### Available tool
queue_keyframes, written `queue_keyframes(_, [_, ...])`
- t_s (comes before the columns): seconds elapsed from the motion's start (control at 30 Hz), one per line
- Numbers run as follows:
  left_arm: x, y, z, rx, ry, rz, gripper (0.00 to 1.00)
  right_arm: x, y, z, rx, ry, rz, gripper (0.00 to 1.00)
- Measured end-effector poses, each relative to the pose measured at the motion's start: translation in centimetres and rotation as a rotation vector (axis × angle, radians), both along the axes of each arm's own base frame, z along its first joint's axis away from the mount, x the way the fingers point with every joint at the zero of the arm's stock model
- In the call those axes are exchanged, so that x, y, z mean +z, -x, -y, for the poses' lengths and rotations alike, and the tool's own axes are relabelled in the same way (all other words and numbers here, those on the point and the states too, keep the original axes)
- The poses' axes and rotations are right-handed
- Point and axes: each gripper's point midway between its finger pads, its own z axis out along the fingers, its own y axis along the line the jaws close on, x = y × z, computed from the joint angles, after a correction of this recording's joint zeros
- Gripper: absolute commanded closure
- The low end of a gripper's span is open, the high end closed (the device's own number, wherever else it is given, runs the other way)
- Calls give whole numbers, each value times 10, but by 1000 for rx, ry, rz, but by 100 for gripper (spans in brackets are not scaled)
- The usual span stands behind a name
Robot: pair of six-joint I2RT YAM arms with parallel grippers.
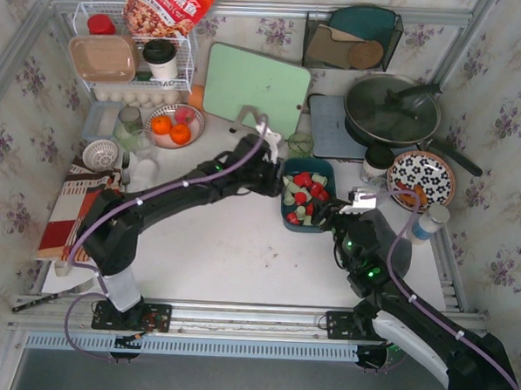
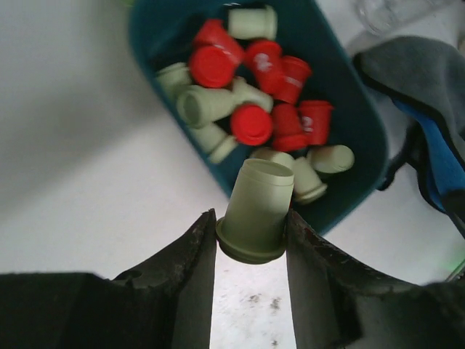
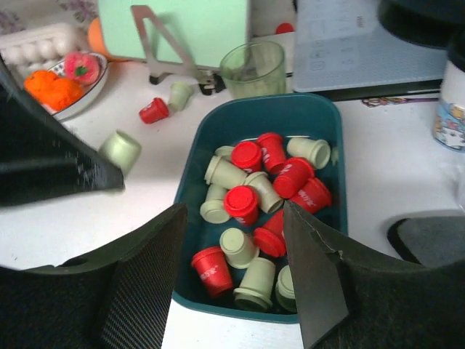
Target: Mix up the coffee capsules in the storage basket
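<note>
One pale green capsule is pinched at its wide rim by the left claw. Its long axis points ahead to the storage basket, which lies just beyond the claw on the worktop. We judge the left arm not yet placed for the drop. The right claw hovers partly open and empty over the near end of the basket, above the coffee capsules.
</note>
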Motion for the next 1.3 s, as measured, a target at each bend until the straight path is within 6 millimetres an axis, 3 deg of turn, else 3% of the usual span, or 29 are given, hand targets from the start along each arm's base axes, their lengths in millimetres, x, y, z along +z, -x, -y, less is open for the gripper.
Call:
queue_keyframes(0.13, [-8, 21, 30, -49, -37, 50, 71, 0, 0, 11, -59, -17, -2, 36])
queue_keyframes(0.27, [-26, 27, 39, -49, -82, 54, 69, -2, 0, 16, -89, -16, -11, 35])
queue_keyframes(0.53, [-55, 41, 55, -67, -116, 26, 52, -2, 0, 19, -108, -24, -13, 35])
queue_keyframes(0.73, [-49, 44, 62, -70, -106, 50, 46, -2, 0, 19, -109, -32, -14, 35])
queue_keyframes(0.97, [-20, 48, 46, -47, -75, 134, 46, -6, -1, 18, -109, -22, -27, 35])
queue_keyframes(1.17, [12, 51, 5, 27, -78, 242, 41, -18, -7, 6, -64, 28, -76, 35])
queue_keyframes(1.3, [23, 54, -29, 93, -116, 305, 41, -28, -12, -8, -2, 71, -118, 35])
